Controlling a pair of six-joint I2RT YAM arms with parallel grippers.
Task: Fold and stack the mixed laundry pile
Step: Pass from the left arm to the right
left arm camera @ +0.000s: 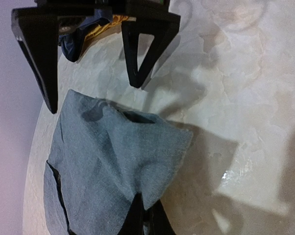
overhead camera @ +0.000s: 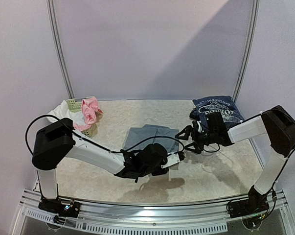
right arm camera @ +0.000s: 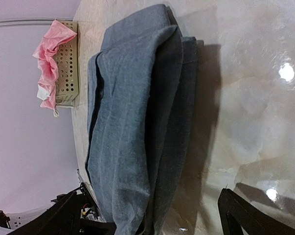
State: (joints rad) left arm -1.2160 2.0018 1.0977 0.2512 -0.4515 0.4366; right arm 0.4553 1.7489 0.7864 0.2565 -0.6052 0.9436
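Left claw [left arm camera: 141, 215] pressed together on a puckered edge of the grey trousers [left arm camera: 108, 166], low over the table [overhead camera: 225, 166]. Just opposite, right claw [overhead camera: 187, 140] spread wide and holding nothing, tips towards the left one. Trousers folded flat at mid-table, between both arms. Behind the right claw, navy printed tee [overhead camera: 218, 110] near the far right edge. At far left, pale-green basket [overhead camera: 74, 104] with pink piece [overhead camera: 91, 110] draped over it and white piece [overhead camera: 64, 113] against its left side.
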